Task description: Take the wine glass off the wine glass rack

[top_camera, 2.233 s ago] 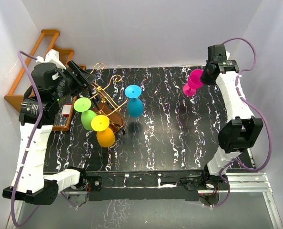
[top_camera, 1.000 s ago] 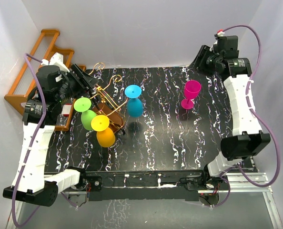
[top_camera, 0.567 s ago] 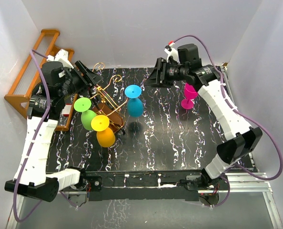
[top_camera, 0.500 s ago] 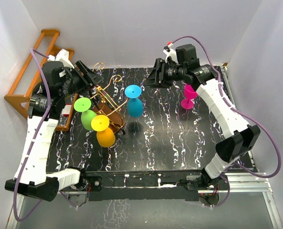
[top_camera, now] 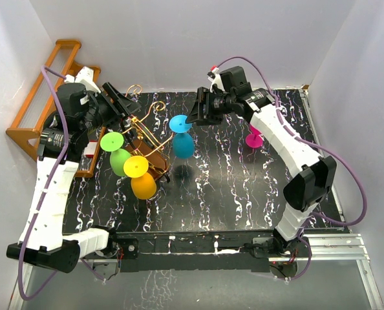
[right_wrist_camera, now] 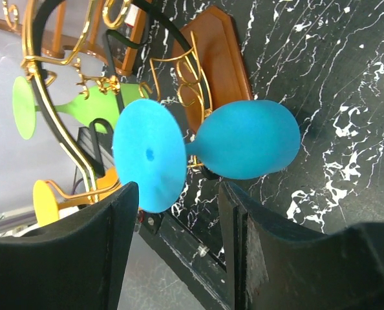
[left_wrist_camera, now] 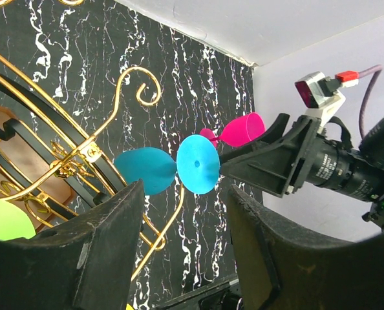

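Inspection of the black marbled bench (top_camera: 231, 187) finds the wine glass rack (top_camera: 147, 135) at its left side, gold wire on a brown base. We note three glasses hung upside down on it: a green glass (top_camera: 117, 152), a yellow-footed glass (top_camera: 139, 175) with an orange bowl, and the blue wine glass (top_camera: 181, 137) on the rack's right side, foot upward, stem in the wire.

The right pincer (right_wrist_camera: 179, 184) is spread wide, one finger to each side of the blue foot; contact we cannot confirm. The left pincer (left_wrist_camera: 185, 187) is parted at the rack's far side, a gold wire running beyond its fingers, nothing clamped.

A pink glass (top_camera: 254, 137) stands on the bench right of the blue one, partly behind the right arm. A red and white tag (top_camera: 89, 150) beside the left arm is too small for us to read. A wooden stepped shelf (top_camera: 43, 90) stands off the bench's left edge.
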{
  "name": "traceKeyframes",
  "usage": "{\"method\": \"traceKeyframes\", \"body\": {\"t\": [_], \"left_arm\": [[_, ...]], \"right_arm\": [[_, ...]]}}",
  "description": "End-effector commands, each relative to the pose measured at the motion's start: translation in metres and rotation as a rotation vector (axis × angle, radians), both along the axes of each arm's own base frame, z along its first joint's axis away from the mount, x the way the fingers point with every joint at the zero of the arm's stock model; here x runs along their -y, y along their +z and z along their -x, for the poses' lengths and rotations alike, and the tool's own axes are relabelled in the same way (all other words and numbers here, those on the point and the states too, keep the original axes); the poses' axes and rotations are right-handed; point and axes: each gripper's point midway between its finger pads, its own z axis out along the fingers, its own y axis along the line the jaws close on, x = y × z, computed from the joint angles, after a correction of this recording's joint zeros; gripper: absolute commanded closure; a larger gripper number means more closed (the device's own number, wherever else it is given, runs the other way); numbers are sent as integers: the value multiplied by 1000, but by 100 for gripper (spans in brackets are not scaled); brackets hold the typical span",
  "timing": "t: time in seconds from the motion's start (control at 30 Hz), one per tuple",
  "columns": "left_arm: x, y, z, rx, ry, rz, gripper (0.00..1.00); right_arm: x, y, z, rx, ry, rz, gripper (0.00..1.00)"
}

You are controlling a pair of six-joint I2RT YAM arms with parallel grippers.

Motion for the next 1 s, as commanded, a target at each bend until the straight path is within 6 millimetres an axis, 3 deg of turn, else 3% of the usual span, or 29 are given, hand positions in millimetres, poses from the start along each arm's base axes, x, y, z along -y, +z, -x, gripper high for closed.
{"method": "traceKeyframes", "body": {"t": [0.0,0.3,0.43,0.6,0.83,0.97], "left_arm": [[-2,8,11,26,-5,-1,48],[-4,5,15,19,8,0,49],[-5,4,16,16,9,-3,49],[-5,2,15,14,12,-5,49],[-5,2,14,15,13,-3,50],[-6,2,15,13,15,-4,50]], "right_arm": [[-10,6,-19,89,2,0,45],[-22,3,-27,98,10,-8,46],[-24,4,-29,103,8,-8,55],[-24,7,-28,113,4,-12,79],[-15,20,-32,156,-48,-1,91],[-18,31,-28,166,-40,-34,92]]}}
